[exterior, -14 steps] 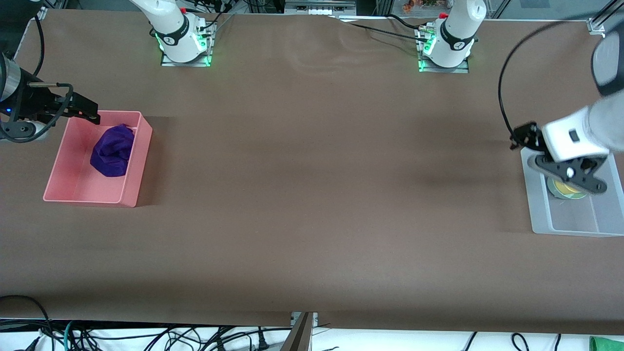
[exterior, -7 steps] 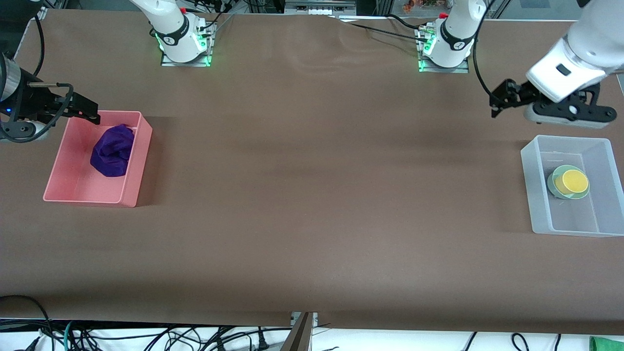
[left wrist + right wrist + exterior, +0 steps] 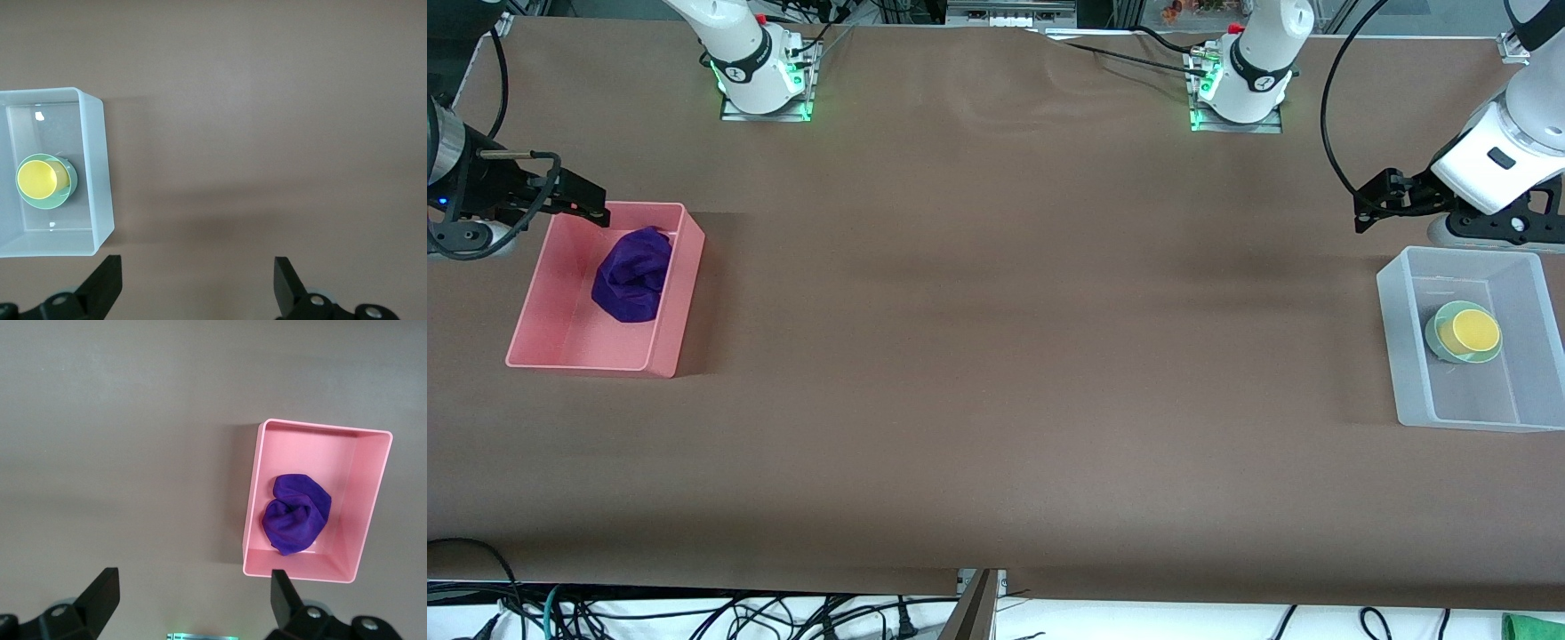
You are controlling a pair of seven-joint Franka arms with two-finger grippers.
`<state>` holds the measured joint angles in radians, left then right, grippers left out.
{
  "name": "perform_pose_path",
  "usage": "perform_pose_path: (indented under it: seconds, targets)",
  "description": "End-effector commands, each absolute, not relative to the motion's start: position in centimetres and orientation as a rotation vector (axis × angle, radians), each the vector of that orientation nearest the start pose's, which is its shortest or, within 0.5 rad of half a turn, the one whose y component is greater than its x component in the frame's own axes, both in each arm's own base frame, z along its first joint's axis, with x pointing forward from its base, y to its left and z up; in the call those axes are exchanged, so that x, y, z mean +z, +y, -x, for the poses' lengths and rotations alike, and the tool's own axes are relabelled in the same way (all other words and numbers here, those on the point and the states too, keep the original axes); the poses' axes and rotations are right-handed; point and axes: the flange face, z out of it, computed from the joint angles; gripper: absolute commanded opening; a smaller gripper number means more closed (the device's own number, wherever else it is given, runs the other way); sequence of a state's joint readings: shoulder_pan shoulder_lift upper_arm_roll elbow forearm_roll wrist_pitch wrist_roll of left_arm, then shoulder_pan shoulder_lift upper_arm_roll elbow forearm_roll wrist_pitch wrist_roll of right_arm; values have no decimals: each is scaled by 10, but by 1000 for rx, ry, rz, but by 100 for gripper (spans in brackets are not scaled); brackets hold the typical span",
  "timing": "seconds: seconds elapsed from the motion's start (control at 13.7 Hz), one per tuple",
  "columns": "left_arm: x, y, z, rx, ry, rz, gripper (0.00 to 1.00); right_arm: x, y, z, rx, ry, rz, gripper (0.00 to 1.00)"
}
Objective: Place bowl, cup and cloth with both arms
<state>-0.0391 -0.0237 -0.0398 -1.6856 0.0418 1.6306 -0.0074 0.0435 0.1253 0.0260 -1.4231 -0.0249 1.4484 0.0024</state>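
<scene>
The brown surface (image 3: 996, 356) is carrying two bins, one at each arm's end. The pink bin (image 3: 667, 293) at the right arm's end is holding the cloth (image 3: 633, 274), lying bunched inside it. The clear bin (image 3: 1403, 347) at the left arm's end is holding the bowl (image 3: 1435, 336), with the cup (image 3: 1476, 331) sitting in it. The left gripper (image 3: 197, 283) is hanging over the surface just beside the clear bin, fingers spread apart and empty. The right gripper (image 3: 193, 600) is hanging beside the pink bin, fingers likewise apart, gripping nothing.
</scene>
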Motion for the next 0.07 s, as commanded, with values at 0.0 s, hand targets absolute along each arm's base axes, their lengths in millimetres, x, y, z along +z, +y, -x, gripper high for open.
perform_pose_path:
  seconds: [0.0]
  targets:
    - [590,-42,-540,32,151,3114,100,618,38,-583,132,-108,3164,100]
